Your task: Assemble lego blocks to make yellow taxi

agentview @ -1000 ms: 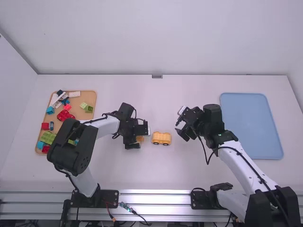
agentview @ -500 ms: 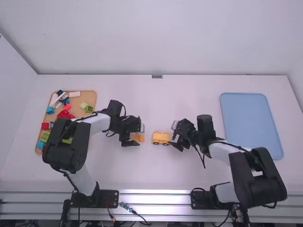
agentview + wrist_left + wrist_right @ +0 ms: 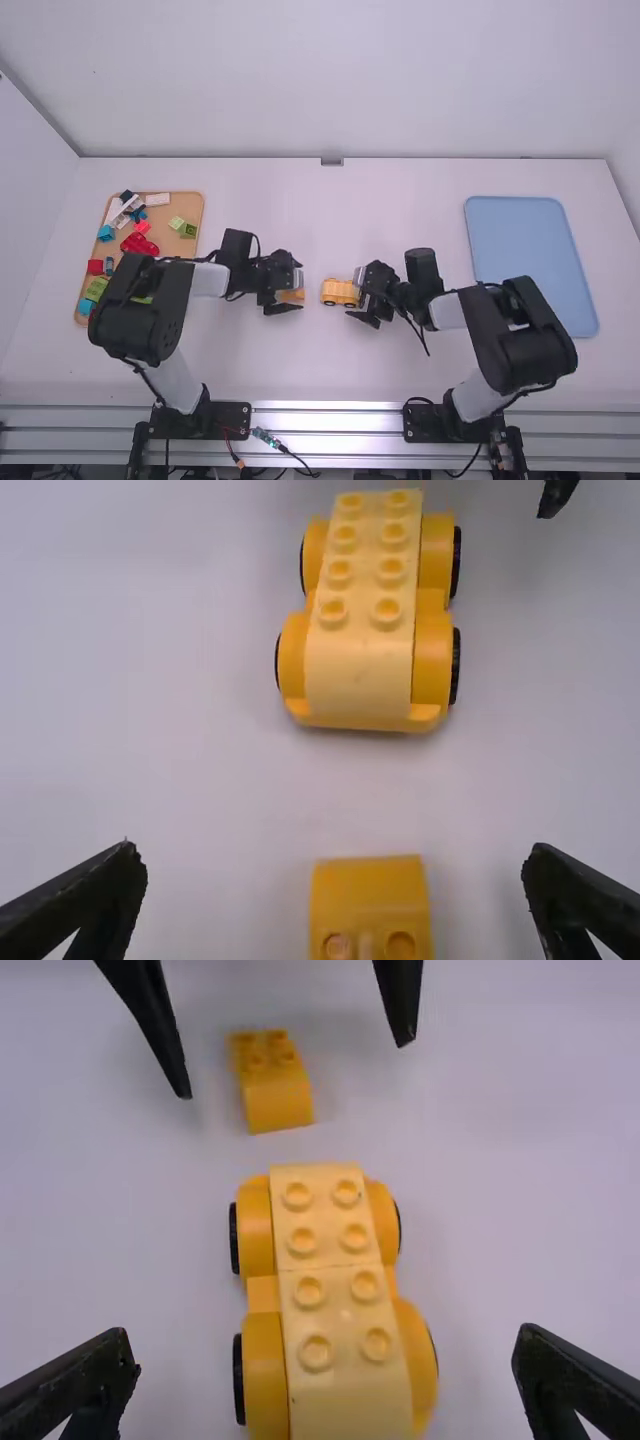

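Your landmark is the yellow toy car [image 3: 340, 292], standing on its black wheels near the middle of the white bench [image 3: 325, 365], its length running left to right between your two arms. It has an orange-yellow wheeled base [image 3: 266, 1370] with paler yellow studded bricks [image 3: 335, 1290] set in two columns of studs along its top. Just left of the car, and apart from it, the small orange-yellow block [image 3: 368, 895] lies on the bench, studs up; its smooth, rounded end faces the car and its studs are on the end away from it. Your left hand [image 3: 298, 289] is on the car's left side, spread wide, with one finger out to each side of that small block and gaps showing between, so you have nothing gripped there. Your right hand [image 3: 356, 294] is at the car's right end, also spread wide, a finger off to each side of the body and neither touching it. Well to the left of the car sits the wooden tray [image 3: 185, 203], holding loose pieces: a red block [image 3: 139, 244], a light green block [image 3: 182, 226], a blue block [image 3: 106, 233] and a white block [image 3: 157, 199] among others, with your left arm crossing over part of it. Well to the right of the car lies the flat blue tray [image 3: 530, 265].
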{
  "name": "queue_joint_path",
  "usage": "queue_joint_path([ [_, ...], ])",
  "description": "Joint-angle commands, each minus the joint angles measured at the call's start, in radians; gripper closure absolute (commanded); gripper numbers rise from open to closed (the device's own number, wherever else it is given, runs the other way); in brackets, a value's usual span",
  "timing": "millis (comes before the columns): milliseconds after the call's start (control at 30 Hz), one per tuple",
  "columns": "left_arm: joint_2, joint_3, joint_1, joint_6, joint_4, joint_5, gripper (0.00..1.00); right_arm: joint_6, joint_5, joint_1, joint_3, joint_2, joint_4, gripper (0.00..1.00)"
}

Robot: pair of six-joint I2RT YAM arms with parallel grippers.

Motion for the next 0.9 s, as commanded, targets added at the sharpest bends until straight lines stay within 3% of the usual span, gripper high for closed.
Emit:
queue_joint_path([
  [0, 0.010, -0.047, 0.028, -0.087, 0.044, 0.034, 0.01, 0.003, -0.018, -0.001, -0.005, 0.034, 0.011, 0.01],
  [467, 0.010, -0.070, 0.072, -0.091, 0.068, 0.105, 0.01, 0.004, -0.127, -0.002, 0.058, 0.238, 0.149, 0.01],
  [867, 0.011, -0.014, 0.072, 0.011, -0.086, 0.078, 0.03, 0.014, -0.124, -0.003, 0.074, 0.262, 0.153, 0.00],
])
